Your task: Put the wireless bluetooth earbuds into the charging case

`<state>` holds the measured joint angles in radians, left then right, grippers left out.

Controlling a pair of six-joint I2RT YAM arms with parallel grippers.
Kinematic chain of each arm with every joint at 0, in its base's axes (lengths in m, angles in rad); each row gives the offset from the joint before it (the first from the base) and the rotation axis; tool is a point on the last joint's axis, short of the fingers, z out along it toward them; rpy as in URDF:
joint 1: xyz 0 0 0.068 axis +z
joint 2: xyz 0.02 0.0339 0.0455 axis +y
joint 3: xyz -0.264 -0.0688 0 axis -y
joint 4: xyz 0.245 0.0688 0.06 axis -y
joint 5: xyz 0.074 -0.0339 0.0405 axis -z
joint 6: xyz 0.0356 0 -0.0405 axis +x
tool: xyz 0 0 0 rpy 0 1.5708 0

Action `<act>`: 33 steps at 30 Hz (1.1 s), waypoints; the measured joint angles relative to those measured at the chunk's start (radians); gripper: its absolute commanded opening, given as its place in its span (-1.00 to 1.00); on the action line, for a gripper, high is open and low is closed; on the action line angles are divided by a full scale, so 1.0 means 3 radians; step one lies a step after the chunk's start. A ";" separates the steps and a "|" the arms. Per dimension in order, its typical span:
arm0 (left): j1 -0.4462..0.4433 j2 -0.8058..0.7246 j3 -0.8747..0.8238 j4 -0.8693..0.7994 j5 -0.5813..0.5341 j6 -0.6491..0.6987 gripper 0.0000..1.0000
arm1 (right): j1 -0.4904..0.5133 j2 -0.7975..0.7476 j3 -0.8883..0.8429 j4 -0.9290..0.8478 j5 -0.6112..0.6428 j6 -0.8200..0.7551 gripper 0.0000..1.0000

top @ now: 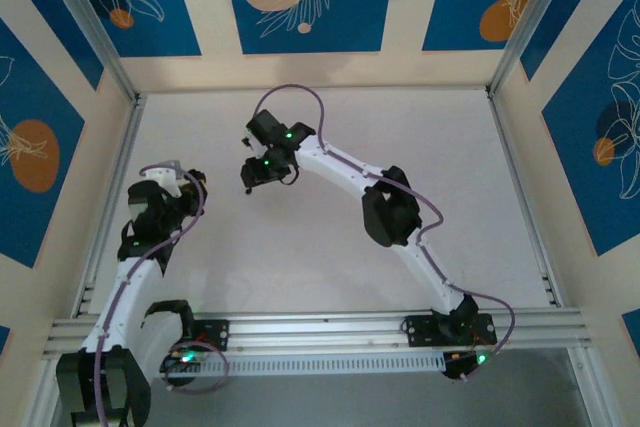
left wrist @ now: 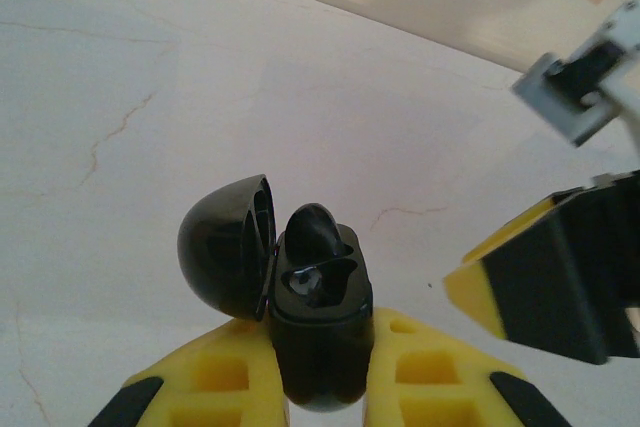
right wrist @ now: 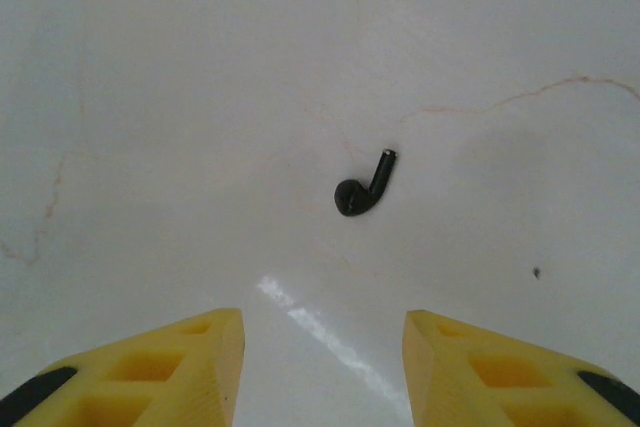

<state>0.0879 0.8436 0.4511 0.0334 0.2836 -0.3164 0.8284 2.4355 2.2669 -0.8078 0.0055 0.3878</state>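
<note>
In the left wrist view my left gripper (left wrist: 318, 332) is shut on the black charging case (left wrist: 320, 347), which stands upright between its yellow fingers (left wrist: 225, 377). The case's lid (left wrist: 225, 257) is swung open to the left. One earbud (left wrist: 315, 232) sits in the far slot; the near slot (left wrist: 312, 285) is empty. A second earbud (right wrist: 362, 187), black with a short stem, lies on the white table ahead of my right gripper (right wrist: 322, 322). That gripper is open, hangs above the table and holds nothing. From above, the right gripper (top: 262, 175) is just right of the left gripper (top: 188, 187).
A yellow and black finger of the right gripper (left wrist: 545, 282) hangs close to the right of the case. The white table (top: 330, 237) has faint hairline cracks. Aluminium rails (top: 110, 197) and patterned blue walls enclose the workspace.
</note>
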 measured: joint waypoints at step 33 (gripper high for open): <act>0.0099 -0.0104 0.0000 -0.0057 0.0164 0.0000 -0.71 | 0.0048 0.0729 0.0530 0.0181 0.0081 -0.0247 -0.27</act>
<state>0.1177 0.8124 0.4511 0.0162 0.3328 -0.3164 0.8429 2.6541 2.4260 -0.7536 0.0299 0.3138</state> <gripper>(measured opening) 0.158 0.383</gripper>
